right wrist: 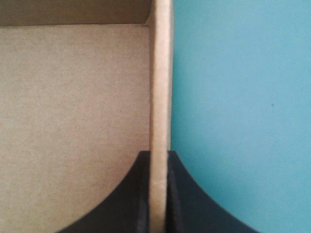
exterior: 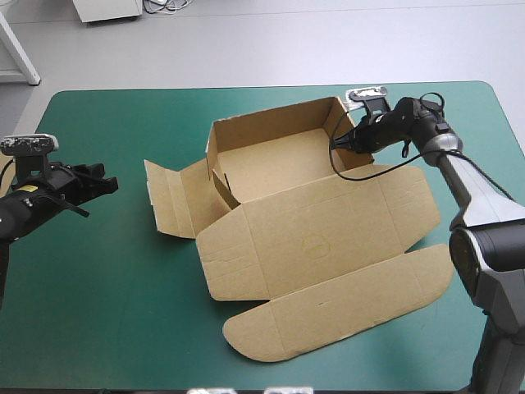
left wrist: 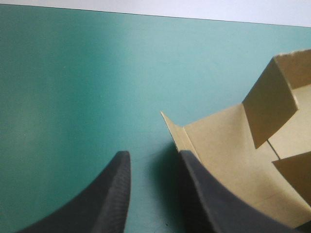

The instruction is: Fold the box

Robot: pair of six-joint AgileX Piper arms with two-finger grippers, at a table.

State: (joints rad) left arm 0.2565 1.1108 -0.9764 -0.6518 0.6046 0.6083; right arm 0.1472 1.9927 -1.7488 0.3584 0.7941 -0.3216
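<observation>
Brown box (exterior: 279, 160) sitting at middle of bench (exterior: 107, 312), walls raised, lid (exterior: 316, 238) lying flat. Your right claw (right wrist: 159, 156) is clamping right wall (right wrist: 160, 73); left claw (left wrist: 153, 160) hanging apart, empty. Board looking light, stiff: you're best gripping edges near creases.

Overhead view looks down; 2 wrist views near box (exterior: 316, 234)

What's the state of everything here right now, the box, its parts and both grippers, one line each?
Box: partly folded, walls up, top open.
Lid: lying flat on the teal-green cover.
Side flap: spread outward on the box's left, not tucked.
Left gripper: open, holding nothing, beside the box's corner.
Right gripper: shut on the box's right wall.
</observation>
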